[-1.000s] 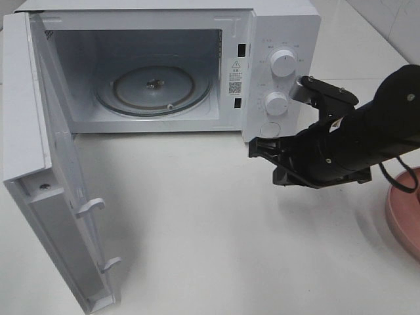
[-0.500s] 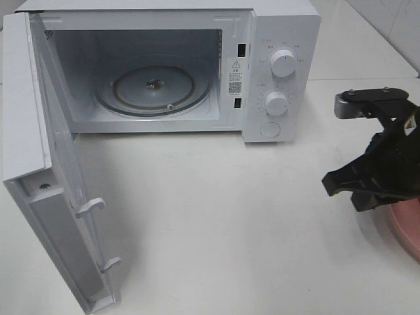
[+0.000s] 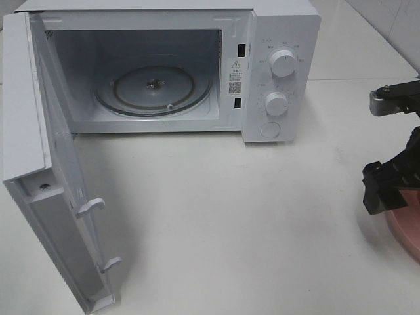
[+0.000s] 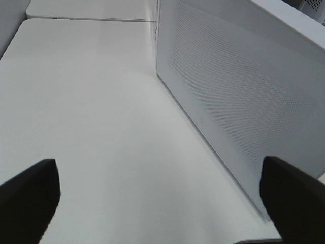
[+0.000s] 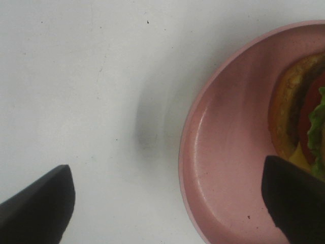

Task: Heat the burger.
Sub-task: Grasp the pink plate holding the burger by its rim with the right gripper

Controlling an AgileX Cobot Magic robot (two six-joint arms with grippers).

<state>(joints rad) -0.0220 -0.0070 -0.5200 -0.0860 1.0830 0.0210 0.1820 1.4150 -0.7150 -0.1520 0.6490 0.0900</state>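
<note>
The burger (image 5: 297, 114) lies on a pink plate (image 5: 223, 168); only its golden bun edge, a red slice and some green lettuce show at the border of the right wrist view. My right gripper (image 5: 167, 203) hangs above the plate's rim, open wide, with nothing between its fingers. One fingertip (image 5: 297, 203) is over the plate near the burger, the other over bare table. In the high view the right gripper (image 3: 384, 190) is at the far right above the plate (image 3: 405, 230), and the burger is hidden there. My left gripper (image 4: 162, 203) is open and empty.
The white microwave (image 3: 282, 39) stands at the back with its door (image 3: 46, 197) swung wide open to the left. Its glass turntable (image 3: 154, 86) holds nothing. A white perforated panel of the microwave (image 4: 238, 96) stands close beside the left gripper.
The right arm has drawn back from the microwave's front to the right, over the pink plate. Its jaws stayed wide open.
</note>
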